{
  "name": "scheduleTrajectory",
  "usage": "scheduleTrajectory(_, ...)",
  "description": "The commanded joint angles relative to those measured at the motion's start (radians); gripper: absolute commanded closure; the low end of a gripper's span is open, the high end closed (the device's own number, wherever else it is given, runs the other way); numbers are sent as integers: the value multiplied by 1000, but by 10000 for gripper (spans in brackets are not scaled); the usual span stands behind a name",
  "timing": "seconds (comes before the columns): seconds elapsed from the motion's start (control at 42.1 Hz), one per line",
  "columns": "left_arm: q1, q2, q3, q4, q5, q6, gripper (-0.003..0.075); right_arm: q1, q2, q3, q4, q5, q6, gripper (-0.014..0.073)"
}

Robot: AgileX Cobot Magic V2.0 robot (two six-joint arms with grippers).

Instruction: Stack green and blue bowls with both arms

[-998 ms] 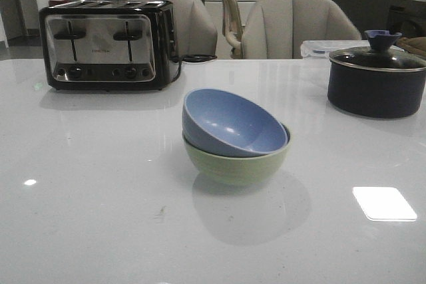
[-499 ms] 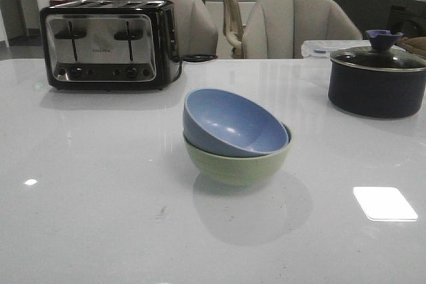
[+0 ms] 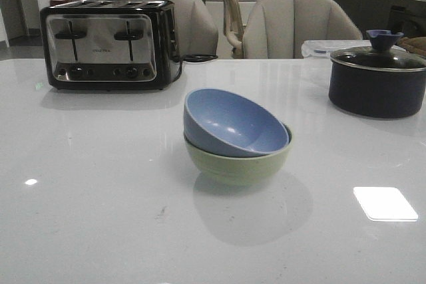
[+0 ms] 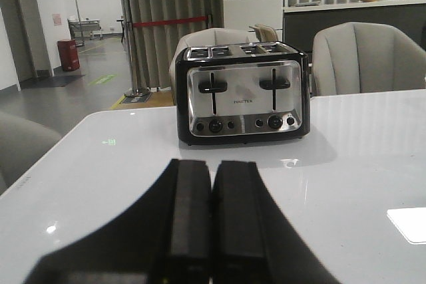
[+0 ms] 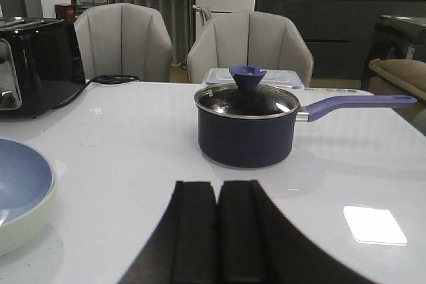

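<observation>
The dusty blue bowl (image 3: 233, 123) rests tilted inside the pale green bowl (image 3: 239, 163) at the middle of the white table. Both also show at the edge of the right wrist view, the blue bowl (image 5: 20, 177) inside the green bowl (image 5: 30, 221). No arm shows in the front view. My left gripper (image 4: 213, 167) is shut and empty, above the table and facing the toaster. My right gripper (image 5: 218, 187) is shut and empty, to the right of the bowls and facing the pot.
A black and silver toaster (image 3: 106, 44) stands at the back left, its cord trailing right. A dark navy pot with a glass lid (image 3: 376, 81) stands at the back right; its handle (image 5: 359, 103) points right. Chairs (image 3: 296, 24) line the table's far edge.
</observation>
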Motion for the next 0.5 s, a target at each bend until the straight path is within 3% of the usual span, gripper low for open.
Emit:
scheduleTrajectory(0.0,2,-21,19,-8,-88,-13,620,-6,-22,0,-51,-85,30,552)
scheduleTrajectory(0.475,2,-21,19,-8,-88,-13,620,-5,-22,0,-56,-85,30,552)
